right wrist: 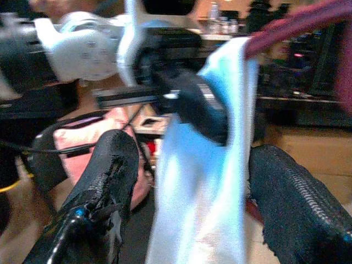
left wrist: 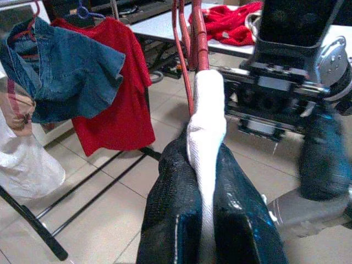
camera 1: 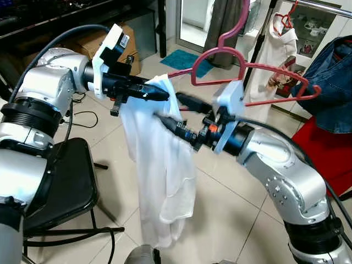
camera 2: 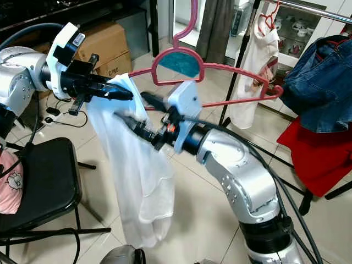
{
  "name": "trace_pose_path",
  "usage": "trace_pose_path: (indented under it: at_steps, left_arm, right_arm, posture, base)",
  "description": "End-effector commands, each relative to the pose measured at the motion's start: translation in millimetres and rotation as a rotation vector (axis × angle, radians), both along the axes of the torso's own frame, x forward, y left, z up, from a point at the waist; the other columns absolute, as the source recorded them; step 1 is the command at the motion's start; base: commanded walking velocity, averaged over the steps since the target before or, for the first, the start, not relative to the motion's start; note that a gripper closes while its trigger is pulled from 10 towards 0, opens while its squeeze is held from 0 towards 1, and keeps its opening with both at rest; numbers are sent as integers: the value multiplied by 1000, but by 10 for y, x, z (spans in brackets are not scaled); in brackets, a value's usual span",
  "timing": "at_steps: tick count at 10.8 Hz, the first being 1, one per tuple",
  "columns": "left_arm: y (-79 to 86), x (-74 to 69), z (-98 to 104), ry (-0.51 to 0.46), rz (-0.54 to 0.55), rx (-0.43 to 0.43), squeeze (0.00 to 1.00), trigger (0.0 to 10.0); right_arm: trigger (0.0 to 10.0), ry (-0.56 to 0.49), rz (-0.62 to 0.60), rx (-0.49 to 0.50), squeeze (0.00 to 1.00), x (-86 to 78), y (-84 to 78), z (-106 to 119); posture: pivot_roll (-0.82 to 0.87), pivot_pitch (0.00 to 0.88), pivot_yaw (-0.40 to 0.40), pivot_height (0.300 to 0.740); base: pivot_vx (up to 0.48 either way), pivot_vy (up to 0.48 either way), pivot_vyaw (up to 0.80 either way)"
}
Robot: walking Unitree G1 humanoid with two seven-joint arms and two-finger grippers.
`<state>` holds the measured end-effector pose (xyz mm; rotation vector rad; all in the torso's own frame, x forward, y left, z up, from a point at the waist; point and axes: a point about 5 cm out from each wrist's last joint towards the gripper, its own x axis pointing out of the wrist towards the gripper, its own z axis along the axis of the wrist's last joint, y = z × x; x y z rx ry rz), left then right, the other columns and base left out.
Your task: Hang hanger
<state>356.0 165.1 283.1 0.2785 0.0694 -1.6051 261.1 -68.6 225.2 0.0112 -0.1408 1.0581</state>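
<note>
White garment (camera 1: 162, 181): large, limp, light; draped beneath left gripper (camera 1: 157, 92), clenched on its top fold.
Pink hanger (camera 1: 250, 69): rigid, thin, light; above right gripper (camera 1: 170, 113), fingers parted astride cloth. Best grasped at shoulder bar.

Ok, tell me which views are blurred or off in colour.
Eye views: mostly sharp; the right gripper is motion-smeared beside the cloth. Left wrist view: the left gripper on the cloth and hanger is fairly clear, the right arm soft. Right wrist view: blurred except for the right gripper's own fingers, the cloth tinted blue.
</note>
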Motion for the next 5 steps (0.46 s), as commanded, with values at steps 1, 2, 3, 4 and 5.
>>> trace_pose_path:
  at_steps: [1,2,3,4,5]
  left_arm:
    - [12,1,78,-35,1,-17,0,0]
    - [9,3,88,-36,1,-21,0,0]
    - [-2,3,111,-40,-3,-30,0,0]
    - [-21,2,141,-41,-9,-47,0,0]
    - [-41,-4,160,-43,-18,-58,0,0]
  right_arm:
    - [10000,-23,54,8,0,-78,32,31]
    - [10000,-20,89,2,0,-124,38,8]
    - [10000,-2,140,-12,0,-190,43,-40]
    - [10000,9,163,-26,0,-216,50,-87]
    - [10000,16,164,-35,0,-213,65,-127]
  posture:
    - [18,58,65,740]
    - [16,59,67,740]
    - [15,59,68,740]
    - [15,59,68,740]
    - [16,58,70,740]
  base:
    - [0,0,0]
    - [0,0,0]
    - [0,0,0]
    - [0,0,0]
    - [0,0,0]
